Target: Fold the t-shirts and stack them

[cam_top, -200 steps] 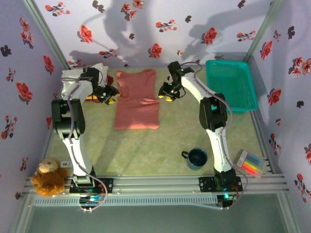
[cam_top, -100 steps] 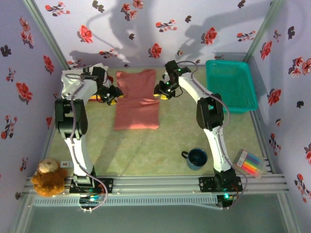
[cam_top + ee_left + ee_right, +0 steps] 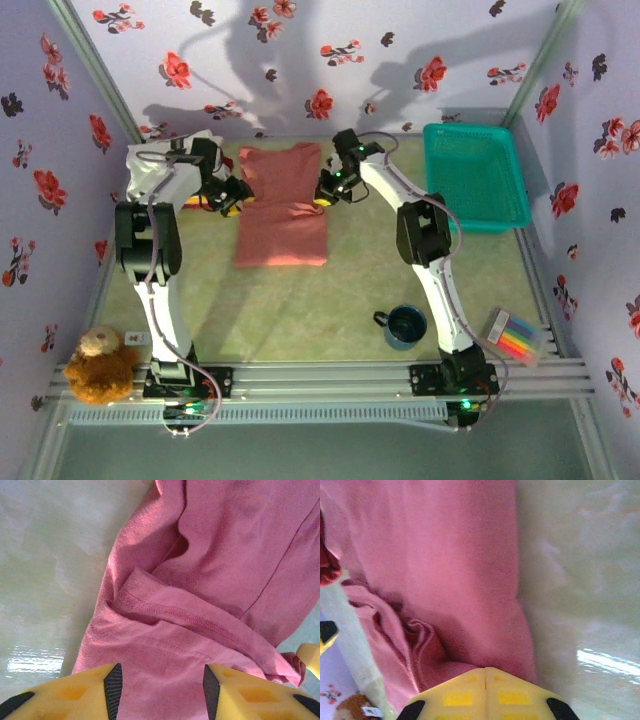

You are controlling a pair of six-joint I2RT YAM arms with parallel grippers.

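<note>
A salmon-pink t-shirt [image 3: 283, 215] lies partly folded on the green table top, its upper part doubled over the lower. My left gripper [image 3: 232, 200] sits at the shirt's left edge. It is open, and in the left wrist view its yellow fingers [image 3: 75, 695] straddle the pink hem [image 3: 165, 610]. My right gripper [image 3: 322, 192] is at the shirt's right edge, jaws pressed together on a puckered fold of pink cloth [image 3: 445, 650]. A white t-shirt [image 3: 143, 170] is bundled at the back left behind the left arm, with a bit of red cloth [image 3: 226, 165] beside it.
A teal mesh basket [image 3: 475, 180] stands at the back right. A blue mug [image 3: 405, 326] and a box of coloured markers [image 3: 515, 338] sit front right. A teddy bear [image 3: 98, 362] rests at the front left rail. Floral walls close three sides.
My right gripper moved left onto the shirt's right edge and shut on the cloth. My left gripper barely moved at the left edge and stayed open.
</note>
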